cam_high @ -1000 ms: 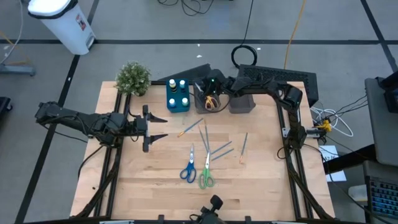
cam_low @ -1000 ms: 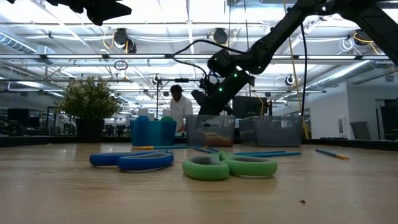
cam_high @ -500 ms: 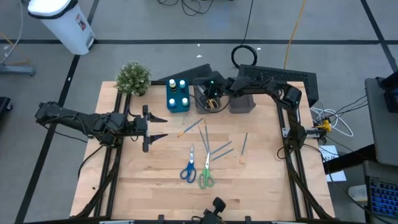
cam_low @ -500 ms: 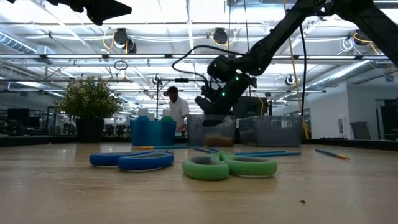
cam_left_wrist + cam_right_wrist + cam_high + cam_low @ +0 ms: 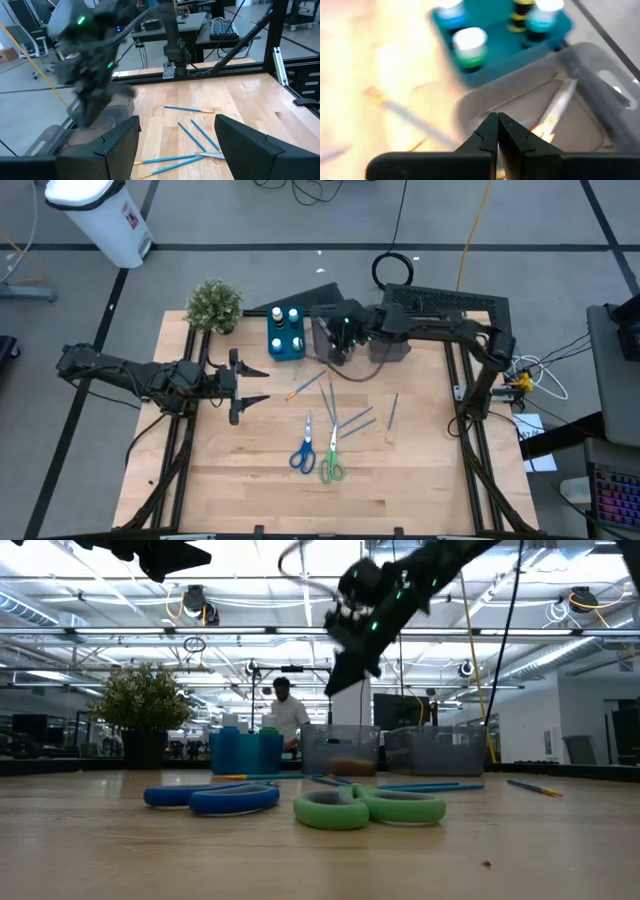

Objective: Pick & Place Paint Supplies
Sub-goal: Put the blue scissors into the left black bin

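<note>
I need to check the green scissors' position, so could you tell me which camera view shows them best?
The high view: the green scissors lie fully visible, beside the blue scissors. The low view shows only their handles edge-on, close up. The left wrist view catches a bit of blades at most; the right wrist view shows nothing of them.

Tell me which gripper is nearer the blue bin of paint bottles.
Right. The right gripper hangs just beside the blue bin, over the neighbouring grey bin; the left gripper waits farther off, nearer the table's left edge.
</note>
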Robot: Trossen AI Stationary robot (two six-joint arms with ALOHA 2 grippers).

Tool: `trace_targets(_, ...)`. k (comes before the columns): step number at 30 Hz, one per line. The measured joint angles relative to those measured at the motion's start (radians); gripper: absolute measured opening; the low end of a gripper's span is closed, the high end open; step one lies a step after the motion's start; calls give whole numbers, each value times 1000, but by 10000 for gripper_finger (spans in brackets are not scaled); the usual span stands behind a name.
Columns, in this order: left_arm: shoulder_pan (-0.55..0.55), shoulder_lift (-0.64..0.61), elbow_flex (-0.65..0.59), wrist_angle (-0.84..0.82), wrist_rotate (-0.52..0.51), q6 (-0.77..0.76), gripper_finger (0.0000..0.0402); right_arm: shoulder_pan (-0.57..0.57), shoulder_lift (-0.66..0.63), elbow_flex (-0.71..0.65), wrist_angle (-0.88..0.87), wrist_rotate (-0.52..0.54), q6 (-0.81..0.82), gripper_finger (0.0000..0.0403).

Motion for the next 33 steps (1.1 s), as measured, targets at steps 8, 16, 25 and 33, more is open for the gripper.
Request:
trace_targets(8, 0, 0, 0, 1, 0, -24, 269, 168, -131, -117, -48, 17, -30, 0)
trace_targets(16, 0, 0, 0, 3, 1, -29, 269, 151, -150, -352, 95, 270, 52, 0)
trace_targets(25, 0, 0, 0, 39, 0, 10, 269, 126, -151, -433, 258, 267, 77, 0)
trace_targets(33, 0, 0, 0, 40, 0, 4, 269, 126, -150, -437, 391, 267, 48, 0)
